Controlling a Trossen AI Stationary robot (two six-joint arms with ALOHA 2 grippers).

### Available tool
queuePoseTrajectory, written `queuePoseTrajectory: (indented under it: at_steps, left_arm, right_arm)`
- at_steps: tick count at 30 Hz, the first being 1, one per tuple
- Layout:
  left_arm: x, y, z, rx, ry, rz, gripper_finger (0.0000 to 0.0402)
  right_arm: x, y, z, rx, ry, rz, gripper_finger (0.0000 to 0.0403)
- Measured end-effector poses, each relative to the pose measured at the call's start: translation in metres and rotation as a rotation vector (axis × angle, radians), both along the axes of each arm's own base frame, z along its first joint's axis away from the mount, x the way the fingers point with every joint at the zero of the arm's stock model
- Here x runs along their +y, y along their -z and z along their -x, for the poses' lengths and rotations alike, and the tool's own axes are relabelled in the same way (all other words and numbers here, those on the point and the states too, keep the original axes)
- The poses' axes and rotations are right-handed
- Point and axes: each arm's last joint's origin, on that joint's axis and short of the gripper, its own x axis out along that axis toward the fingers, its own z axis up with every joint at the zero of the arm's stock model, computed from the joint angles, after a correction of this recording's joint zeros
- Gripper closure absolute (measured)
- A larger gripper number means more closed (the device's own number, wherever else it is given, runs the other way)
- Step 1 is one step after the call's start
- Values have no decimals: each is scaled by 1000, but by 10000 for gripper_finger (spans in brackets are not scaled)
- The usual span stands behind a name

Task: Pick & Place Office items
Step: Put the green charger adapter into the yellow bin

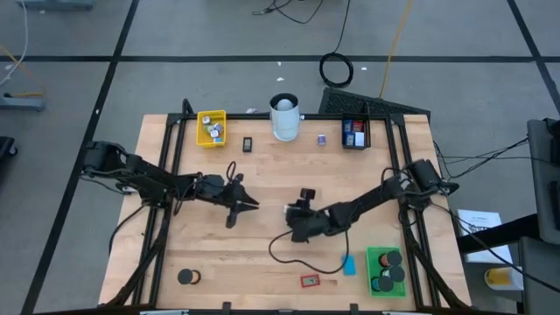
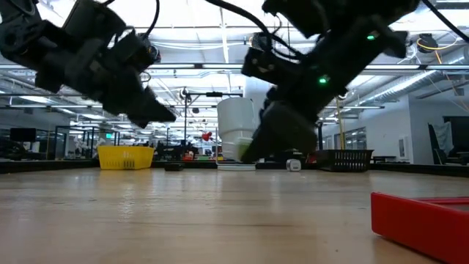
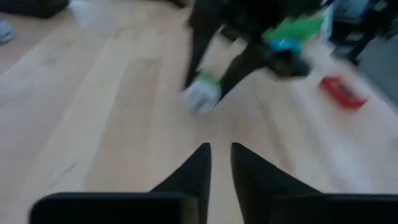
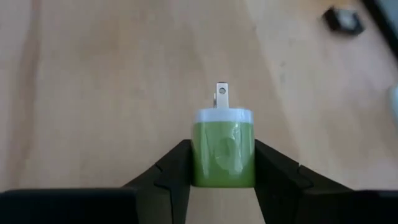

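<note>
The right end effector (image 4: 222,163) pinches a small green plastic plug adapter w/ white cap & metal prongs (image 4: 223,144) mid-tabletop (image 1: 262,188), clamped by its flat sides, prob. so it stays square for carrying. The left end effector (image 3: 220,163) waits nearby, empty, fingers a narrow slit apart.

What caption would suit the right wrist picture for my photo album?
Right gripper clamps a green-and-white plug adapter, prongs pointing away, above the wooden table.

Overhead straight down on the table (image 1: 262,210), low level across it, both wrist views close above
</note>
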Motion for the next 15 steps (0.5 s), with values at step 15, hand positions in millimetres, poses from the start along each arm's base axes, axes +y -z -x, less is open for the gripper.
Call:
queuePoseTrajectory:
  at_steps: [15]
  left_arm:
    - [1,-10,-11,2,-137,-41,250]
  right_arm:
    - [-50,15,0,-37,35,110,244]
